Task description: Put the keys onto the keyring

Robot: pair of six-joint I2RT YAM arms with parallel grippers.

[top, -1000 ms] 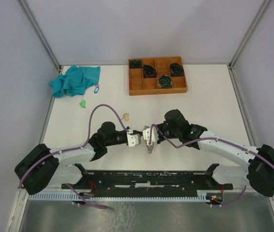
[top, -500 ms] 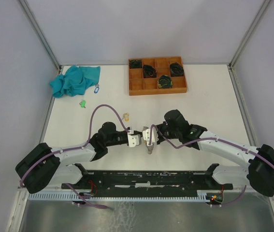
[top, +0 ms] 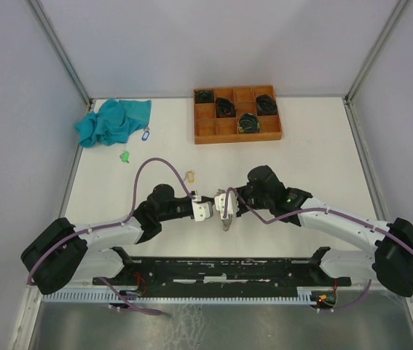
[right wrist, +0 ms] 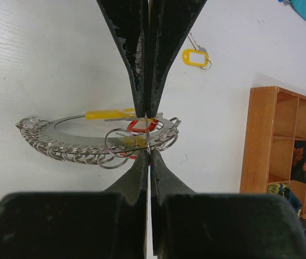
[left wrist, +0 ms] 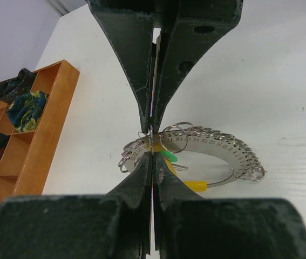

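The right gripper (right wrist: 147,134) has its dark jaws pressed together, tips meeting over a silver crescent-shaped metal holder (right wrist: 45,137) strung with small split rings. A small metal key with a yellow oval plastic tag (right wrist: 195,57) lies up-right of the tips, and an orange wooden compartment tray (right wrist: 258,140) sits farther right

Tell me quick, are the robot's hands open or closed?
Left gripper: closed on the keyring.
Right gripper: closed on the keyring too.
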